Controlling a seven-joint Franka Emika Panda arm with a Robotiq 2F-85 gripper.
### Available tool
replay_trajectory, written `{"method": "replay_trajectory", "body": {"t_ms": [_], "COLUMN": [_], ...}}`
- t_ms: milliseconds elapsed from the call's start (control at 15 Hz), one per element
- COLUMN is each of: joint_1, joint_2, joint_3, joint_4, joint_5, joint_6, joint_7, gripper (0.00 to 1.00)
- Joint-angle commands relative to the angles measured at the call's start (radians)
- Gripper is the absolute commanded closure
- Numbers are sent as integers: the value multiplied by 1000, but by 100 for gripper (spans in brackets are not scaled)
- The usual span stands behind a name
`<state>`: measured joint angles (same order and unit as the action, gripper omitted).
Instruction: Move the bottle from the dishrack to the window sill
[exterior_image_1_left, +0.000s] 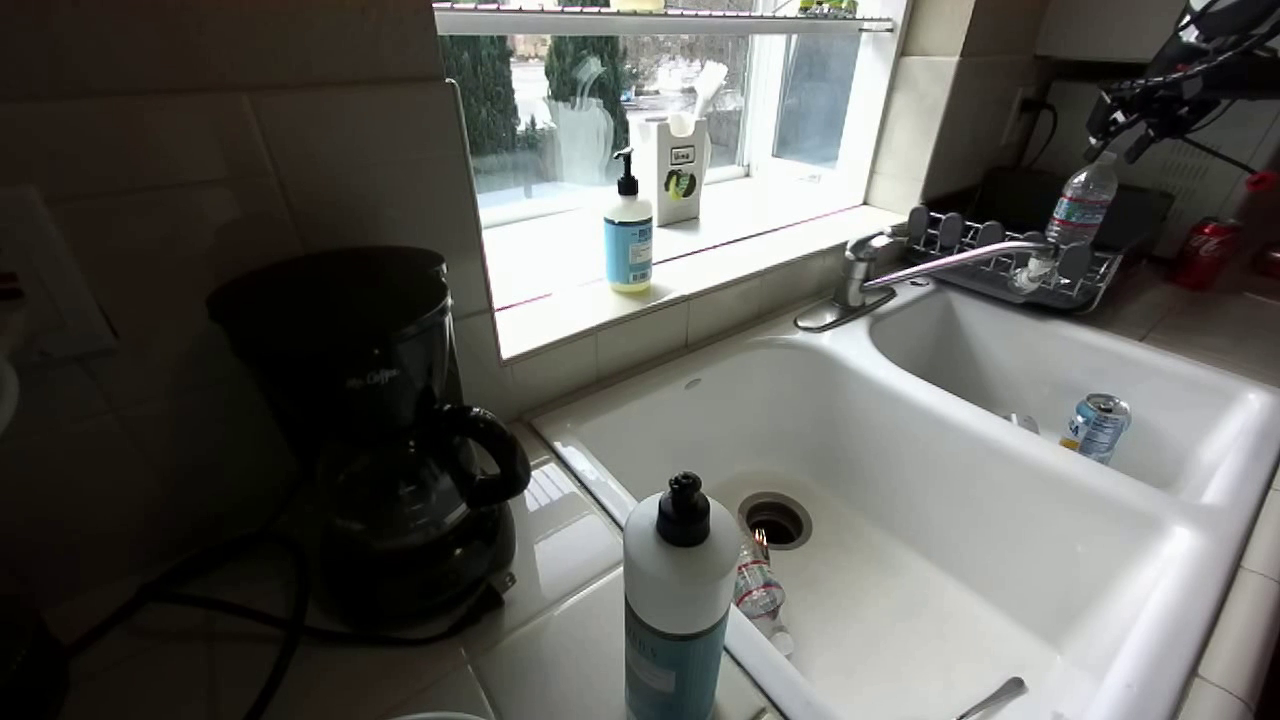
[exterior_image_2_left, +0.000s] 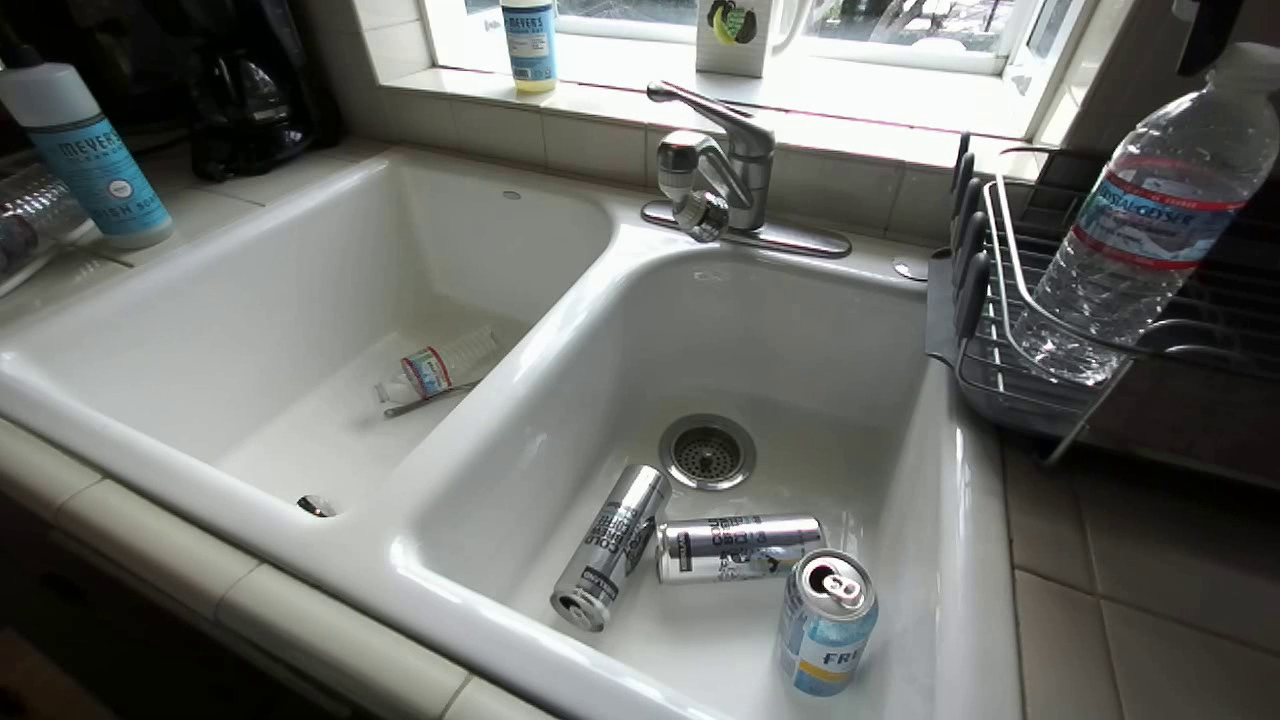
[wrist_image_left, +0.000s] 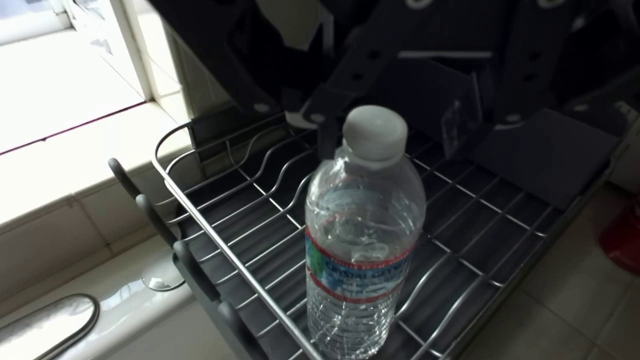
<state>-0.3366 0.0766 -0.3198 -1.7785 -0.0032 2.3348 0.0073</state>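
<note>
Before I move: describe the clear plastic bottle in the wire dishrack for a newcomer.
Find the white double-basin sink; beside it sits a silver wire dishrack with a dark base. Inside is the clear plastic bottle with a white cap. It stands cap-up, whereas its lookalike, a clear red-labelled bottle, lies in the sink.

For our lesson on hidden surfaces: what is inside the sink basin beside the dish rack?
The basin holds two slim silver cans lying down, a standing blue can and a drain strainer. What lies directly under the cans is hidden.
</note>
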Motion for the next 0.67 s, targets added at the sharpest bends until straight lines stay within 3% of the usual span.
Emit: {"method": "replay_trajectory", "body": {"t_ms": [0,67,267,600], "joint_1": [3,4,5,11], "joint_2": [13,11,5,-38], "joint_3": [1,1,3,8], "joint_4": [10,8,4,-13], "joint_5": [-1,-2,-3,-5], "joint_6": [16,18,20,4], "joint_7": [13,12,9,-1], "gripper": [69,69,93,92]}}
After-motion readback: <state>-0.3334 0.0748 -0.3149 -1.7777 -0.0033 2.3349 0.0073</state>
